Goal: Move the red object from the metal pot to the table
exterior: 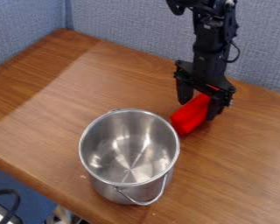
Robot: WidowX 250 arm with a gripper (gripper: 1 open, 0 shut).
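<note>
Taking the metal pot point(129, 156) as the landmark, the red object point(192, 115) lies on the table point(84, 96) just beyond the pot's rim, toward the back and to the right, angled away from it. The pot's front edge of rim hides whether the block's near end touches the pot wall. Over the block's far end, behind the pot, comes the black gripper point(205, 90), its fingers on either side of the block; whether they are open, closed or gripping the block, I cannot tell. The arm above runs out of the top of the view. The pot's underside is hidden.
</note>
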